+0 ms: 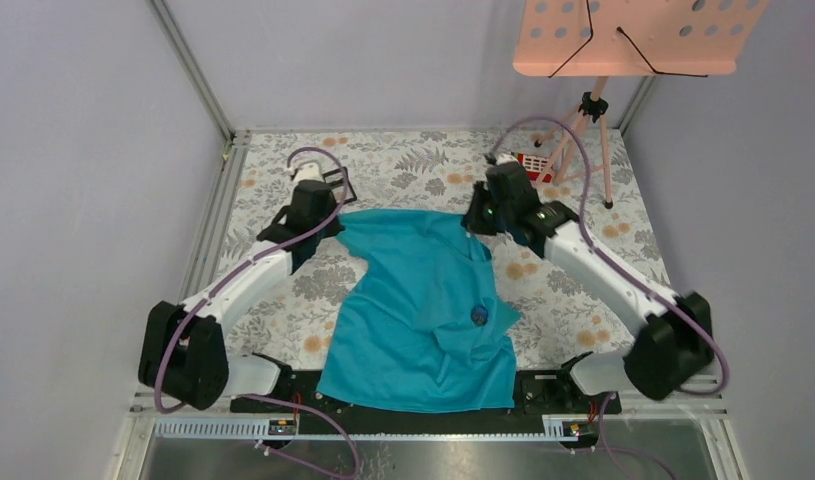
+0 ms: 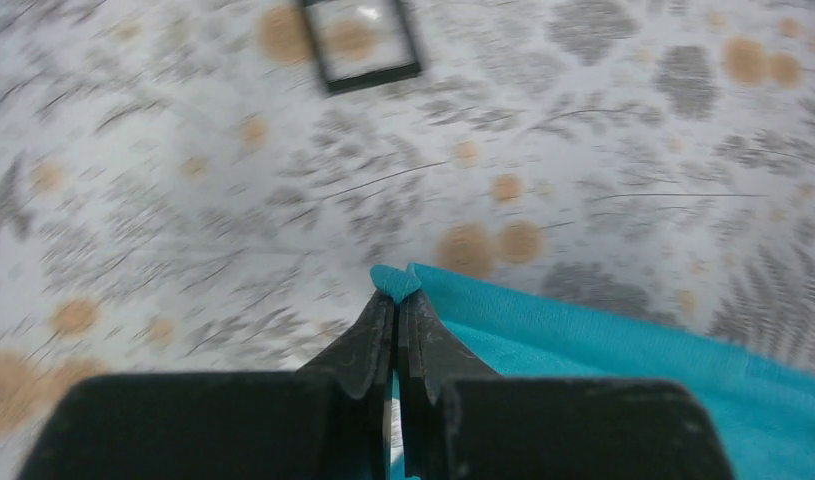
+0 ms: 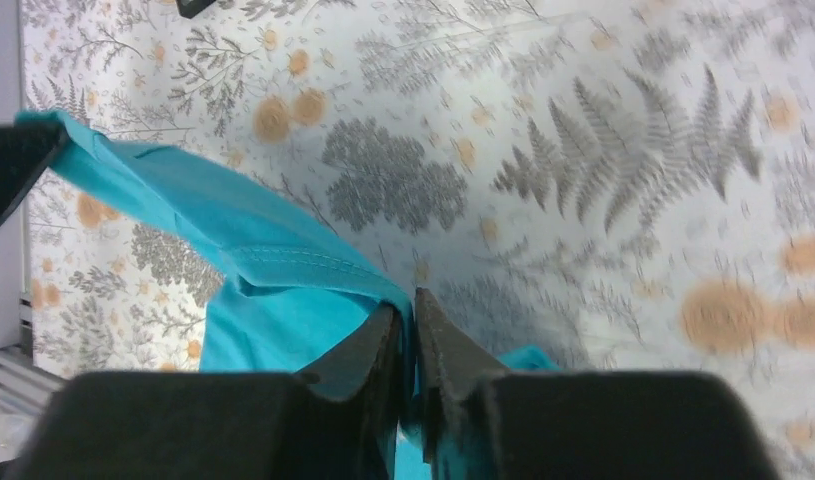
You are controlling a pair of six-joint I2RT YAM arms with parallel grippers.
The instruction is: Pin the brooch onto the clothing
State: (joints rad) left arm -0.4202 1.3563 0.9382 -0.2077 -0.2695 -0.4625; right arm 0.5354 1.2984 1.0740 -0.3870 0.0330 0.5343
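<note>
top external: soft, limp teal t-shirt (image 1: 423,300), its far edge held by left gripper (image 2: 395,298) and right gripper (image 3: 408,308), each clamped on a corner; tiny dark brooch (image 1: 479,316) lies on it.

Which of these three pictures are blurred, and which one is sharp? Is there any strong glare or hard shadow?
Top external view: sharp and evenly lit, with soft shadows and no glare; the brooch reads clearly on the T-shirt. Left wrist view: the floral tablecloth and the black frame are smeared by blur. Right wrist view: milder blur, and the T-shirt's stitched seam is legible.
</note>
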